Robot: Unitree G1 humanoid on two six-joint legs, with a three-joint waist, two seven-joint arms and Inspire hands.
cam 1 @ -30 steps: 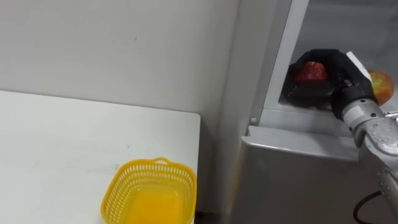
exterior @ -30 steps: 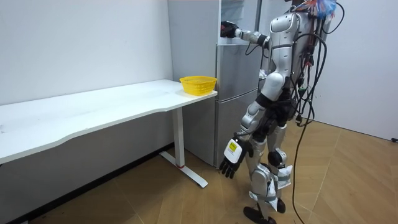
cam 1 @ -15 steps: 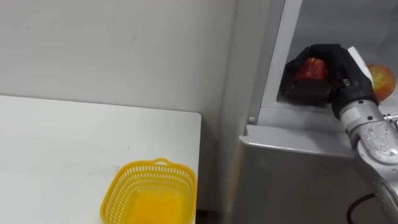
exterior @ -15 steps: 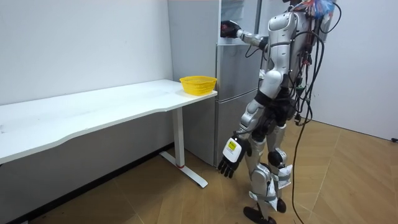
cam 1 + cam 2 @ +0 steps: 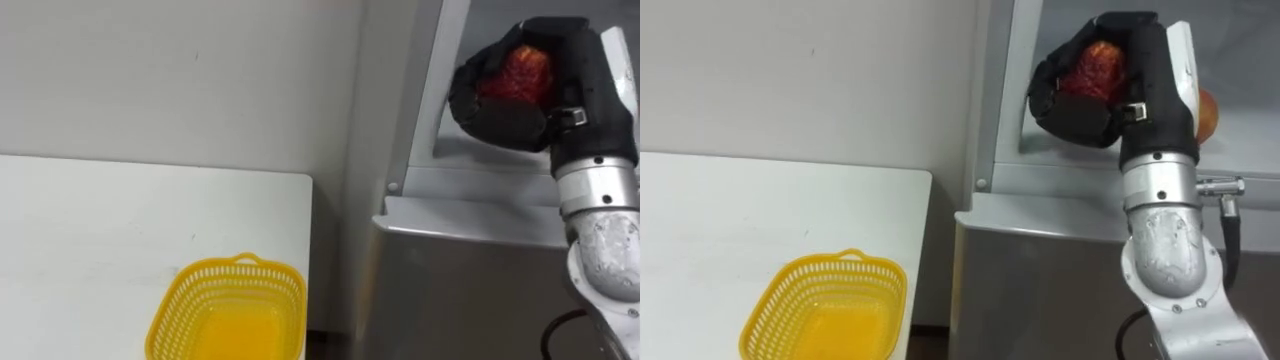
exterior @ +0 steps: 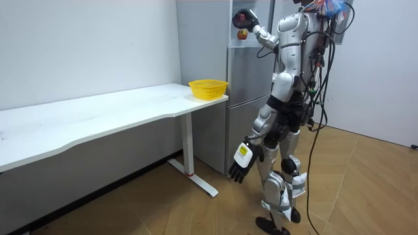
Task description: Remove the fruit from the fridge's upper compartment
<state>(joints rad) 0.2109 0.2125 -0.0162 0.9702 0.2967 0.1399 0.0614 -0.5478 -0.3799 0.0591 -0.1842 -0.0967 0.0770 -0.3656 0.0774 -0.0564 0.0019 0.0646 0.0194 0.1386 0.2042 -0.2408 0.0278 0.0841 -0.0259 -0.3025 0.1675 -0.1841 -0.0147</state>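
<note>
Right hand (image 5: 575, 90) | closed round red fruit (image 5: 522, 70) | firm grip is advised; fruit should be drawn clear of fridge sill (image 5: 470, 185)

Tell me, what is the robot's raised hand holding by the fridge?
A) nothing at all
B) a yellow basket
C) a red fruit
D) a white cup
C: the right hand has its dark fingers curled round a red fruit at the top of the fridge, while the yellow basket stands apart on the white table.
</note>
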